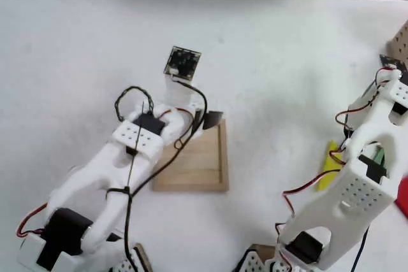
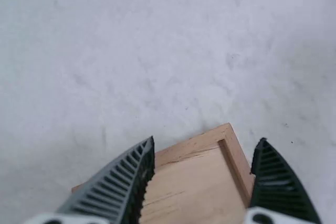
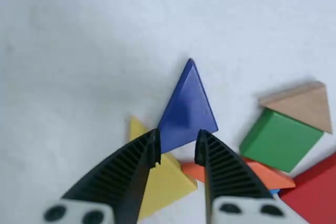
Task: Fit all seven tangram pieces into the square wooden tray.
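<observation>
The square wooden tray (image 1: 197, 157) lies mid-table, and its bare floor holds no piece where it shows. My left gripper (image 1: 204, 119) hovers over the tray's far corner (image 2: 233, 150), open (image 2: 202, 153) with nothing between its fingers. At the right side of the table my right gripper (image 3: 178, 148) is open over the base of the blue triangle (image 3: 186, 106). Around it lie a yellow triangle (image 3: 163, 179), an orange piece (image 3: 262, 174), a green square (image 3: 281, 140), a plain wooden triangle (image 3: 302, 103) and a red piece (image 3: 315, 192). The right arm covers most of this pile from above, leaving the yellow piece (image 1: 329, 164) showing.
A small camera board (image 1: 183, 63) on a white post stands just beyond the tray. A pegboard piece (image 1: 400, 46) sits at the right edge. Loose cables run along the left arm over the tray's left side. White tabletop stretches between tray and pile.
</observation>
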Controlling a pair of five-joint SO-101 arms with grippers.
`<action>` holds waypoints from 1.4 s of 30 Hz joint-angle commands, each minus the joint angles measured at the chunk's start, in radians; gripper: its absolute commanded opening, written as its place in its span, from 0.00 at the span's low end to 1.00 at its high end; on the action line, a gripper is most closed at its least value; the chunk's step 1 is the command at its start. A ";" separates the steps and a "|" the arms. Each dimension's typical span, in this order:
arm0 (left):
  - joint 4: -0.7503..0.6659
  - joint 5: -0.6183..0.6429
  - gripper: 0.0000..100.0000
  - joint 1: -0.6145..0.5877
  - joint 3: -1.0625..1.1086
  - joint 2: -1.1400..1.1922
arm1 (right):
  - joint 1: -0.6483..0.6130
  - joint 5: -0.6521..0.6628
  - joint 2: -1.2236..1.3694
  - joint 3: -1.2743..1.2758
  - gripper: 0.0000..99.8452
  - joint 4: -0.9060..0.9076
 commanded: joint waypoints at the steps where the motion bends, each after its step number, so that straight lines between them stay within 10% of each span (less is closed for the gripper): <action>1: -0.034 -0.028 0.30 -0.001 -0.015 -0.007 | 0.021 0.023 -0.163 0.051 0.20 0.022; 18: -0.034 -0.032 0.30 -0.001 -0.014 -0.007 | -0.016 -0.295 -0.341 0.647 0.26 -0.555; 42: -0.034 -0.032 0.30 -0.001 -0.014 -0.007 | -0.018 -0.242 -0.180 0.393 0.25 -0.389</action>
